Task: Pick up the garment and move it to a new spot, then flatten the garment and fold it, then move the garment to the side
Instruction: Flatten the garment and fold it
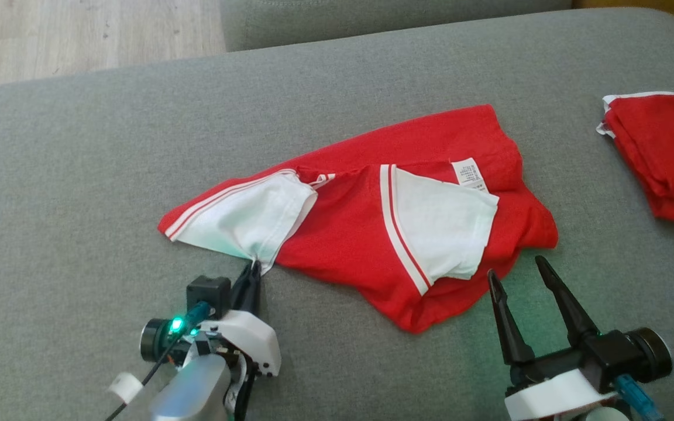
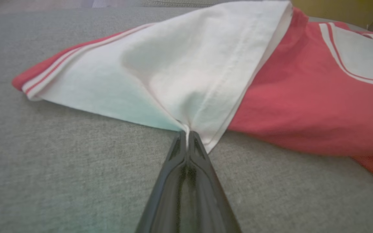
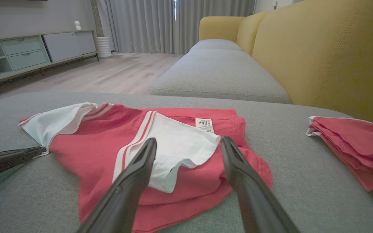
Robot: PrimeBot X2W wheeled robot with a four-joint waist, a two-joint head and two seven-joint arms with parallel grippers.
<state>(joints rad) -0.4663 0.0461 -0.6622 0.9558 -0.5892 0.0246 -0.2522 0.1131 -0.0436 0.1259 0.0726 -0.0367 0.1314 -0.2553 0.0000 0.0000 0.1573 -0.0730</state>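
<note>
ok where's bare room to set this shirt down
Widest: grey cushion left of and behind the garment. A narrower strip lies between it and the folded red pile at right. Crowded around the left gripper and right gripper.

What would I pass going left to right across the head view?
Left gripper, jaws shut on a white sleeve → second white sleeve → right gripper, jaws open → other red garment.

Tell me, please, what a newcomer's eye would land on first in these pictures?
A red garment sprawls on the grey sofa. The left gripper is shut on its white sleeve; the right gripper hangs open close by. A second red garment lies at far right.
</note>
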